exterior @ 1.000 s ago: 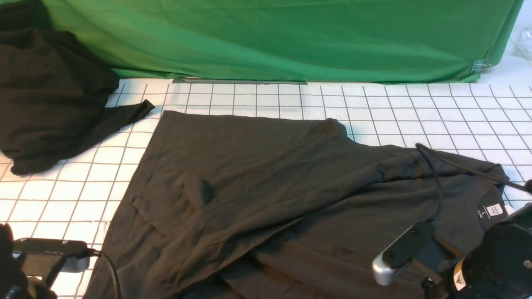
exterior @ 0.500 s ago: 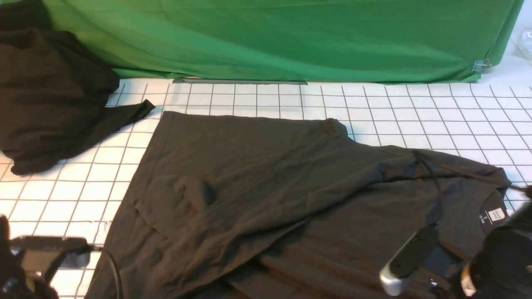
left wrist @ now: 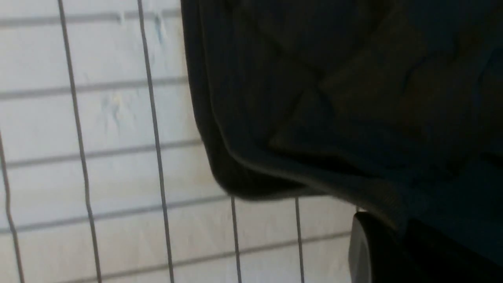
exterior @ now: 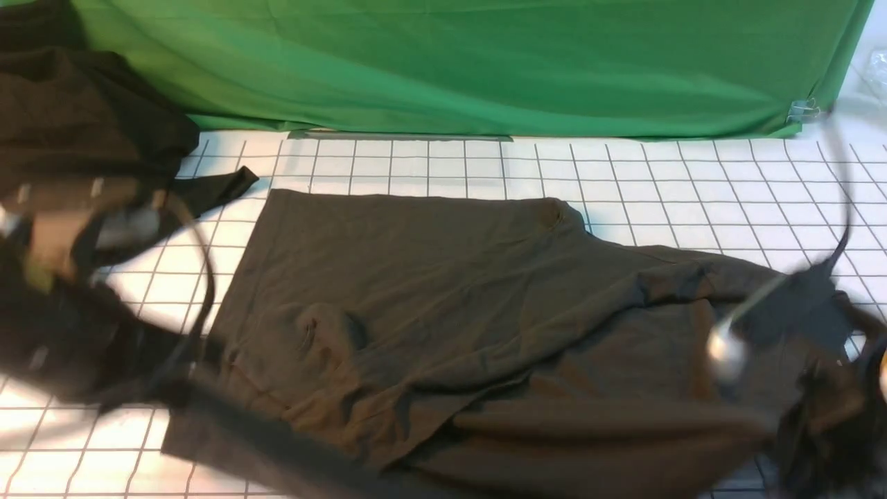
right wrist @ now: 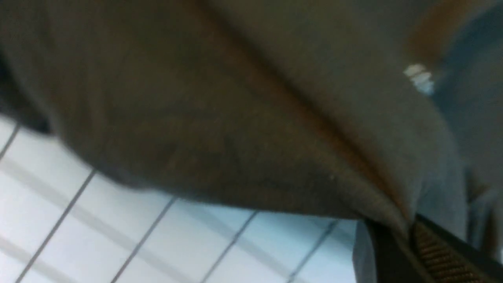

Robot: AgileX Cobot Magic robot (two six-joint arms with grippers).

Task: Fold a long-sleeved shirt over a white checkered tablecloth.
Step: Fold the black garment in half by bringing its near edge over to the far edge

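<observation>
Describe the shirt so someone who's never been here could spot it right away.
Below the green backdrop lies a white checkered tablecloth. The dark shirt spreads across its middle, near edge pinched up in both the left gripper and the right gripper. Unlike the dark heap at far left, it is held by grippers.

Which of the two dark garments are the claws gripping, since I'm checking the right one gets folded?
The shirt spread mid-cloth; the other garment lies heaped at the far left, ungripped.
</observation>
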